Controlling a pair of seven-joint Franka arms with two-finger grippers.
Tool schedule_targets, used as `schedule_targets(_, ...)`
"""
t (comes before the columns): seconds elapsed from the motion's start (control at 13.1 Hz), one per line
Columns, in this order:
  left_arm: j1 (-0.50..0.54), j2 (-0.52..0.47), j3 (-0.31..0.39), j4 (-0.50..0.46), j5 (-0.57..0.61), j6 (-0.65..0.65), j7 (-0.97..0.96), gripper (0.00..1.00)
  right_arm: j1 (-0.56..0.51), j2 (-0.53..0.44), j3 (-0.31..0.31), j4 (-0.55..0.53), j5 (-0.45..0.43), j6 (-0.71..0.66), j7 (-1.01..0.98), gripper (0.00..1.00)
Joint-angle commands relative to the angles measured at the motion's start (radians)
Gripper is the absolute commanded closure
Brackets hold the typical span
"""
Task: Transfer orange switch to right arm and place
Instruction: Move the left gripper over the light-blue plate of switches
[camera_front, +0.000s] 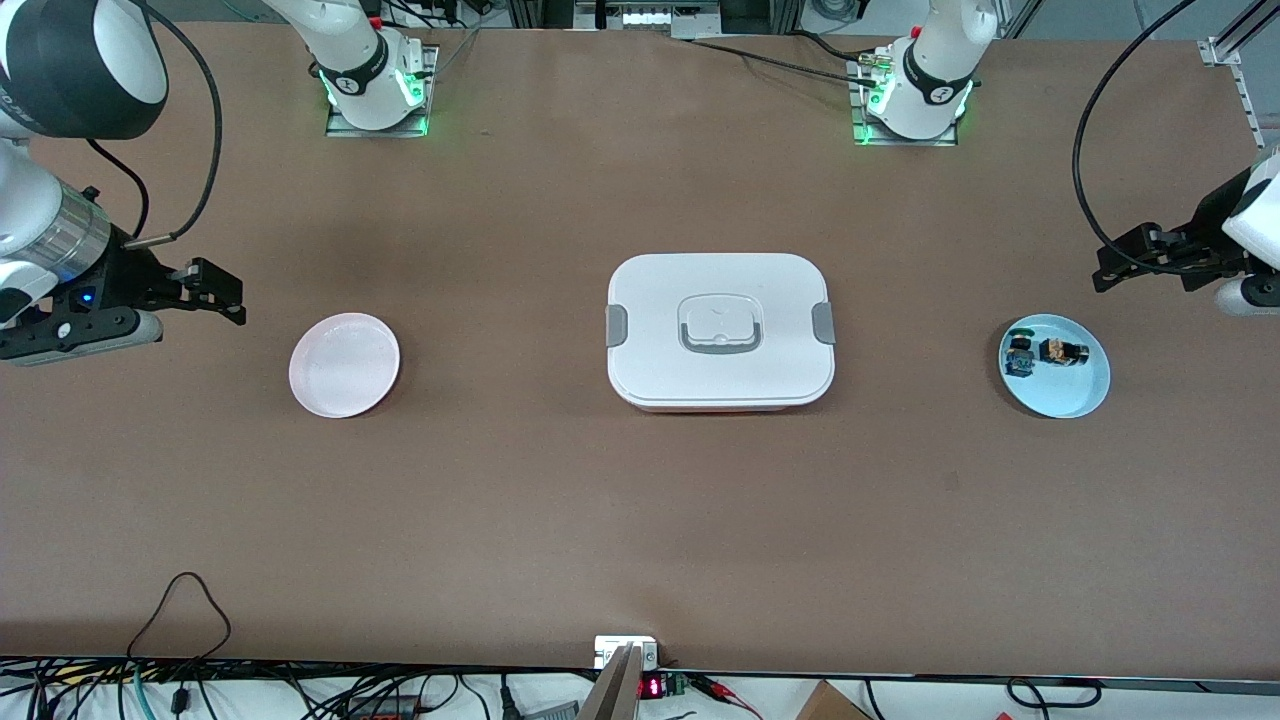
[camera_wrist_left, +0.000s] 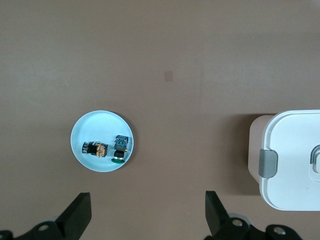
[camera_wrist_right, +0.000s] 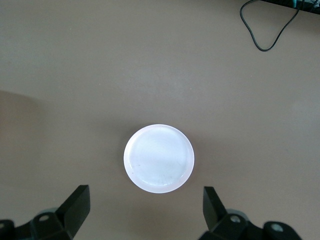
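Observation:
The orange switch (camera_front: 1062, 351), tiny and black with an orange top, lies on a light blue plate (camera_front: 1085, 396) at the left arm's end of the table. It also shows in the left wrist view (camera_wrist_left: 96, 149) on that plate (camera_wrist_left: 87, 125). A blue-green-black component (camera_front: 1019, 358) (camera_wrist_left: 120, 146) lies beside it. My left gripper (camera_front: 1125, 258) (camera_wrist_left: 147, 215) is open and empty, over bare table beside the blue plate. My right gripper (camera_front: 222, 297) (camera_wrist_right: 145, 210) is open and empty, over bare table beside an empty pale pink plate (camera_front: 344, 364) (camera_wrist_right: 159, 158).
A white lidded box (camera_front: 720, 290) with grey latches and a grey handle stands at the table's middle; its end shows in the left wrist view (camera_wrist_left: 295, 155). A black cable loop (camera_front: 180, 600) (camera_wrist_right: 265, 30) lies at the front edge near the right arm's end.

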Motion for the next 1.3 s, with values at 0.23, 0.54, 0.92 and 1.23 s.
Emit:
schedule_targets(0.23,-0.004,-0.003,-0.001,0.006,0.001,-0.033,0.008,0.0,-0.003,0.001,0.003,0.011,0.001,-0.002,0.014,0.0)
schedule_targets(0.54,-0.014,0.024,-0.001,0.011,0.001,-0.034,0.007,0.0,-0.005,0.001,0.003,0.011,0.001,-0.002,0.014,0.0)
schedule_targets(0.92,-0.015,0.072,-0.001,0.005,0.011,-0.027,0.011,0.0,-0.003,0.001,0.003,0.011,0.003,0.0,0.016,0.0)
schedule_targets(1.23,-0.023,0.1,-0.001,-0.072,0.005,0.033,0.019,0.0,-0.003,0.001,0.003,0.011,0.004,0.001,0.016,0.0)
